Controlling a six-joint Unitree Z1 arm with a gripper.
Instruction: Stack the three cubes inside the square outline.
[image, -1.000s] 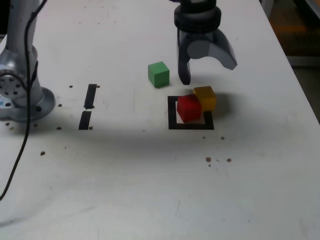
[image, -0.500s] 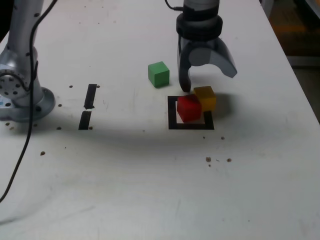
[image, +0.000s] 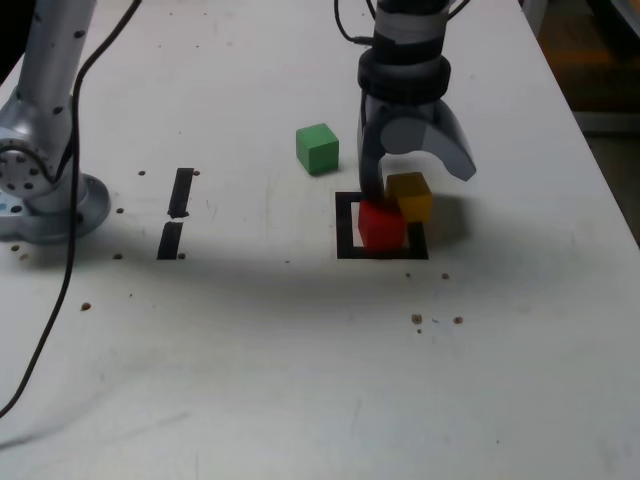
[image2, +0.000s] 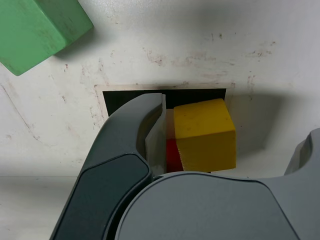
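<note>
The end effector (image: 418, 165) has descended over the last second, jaws spread wide, so that it now straddles the yellow cube (image: 410, 195), one finger (image2: 127, 150) just beside it. The yellow cube leans on the red cube (image: 381, 223), which sits inside the square outline (image: 345, 225); a regrasp seems intended. Count on the bench (image: 300, 350): three cubes, the green cube (image: 317, 148) standing apart; one outline; two tape strips (image: 176, 212)

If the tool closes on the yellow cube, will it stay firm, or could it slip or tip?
The small yellow solid cube looks stiff, with flat faces, so it probably grips firmly. It seems to rest skewed against the red cube, so the open tool may nudge it sideways. It is unlikely to roll.
</note>
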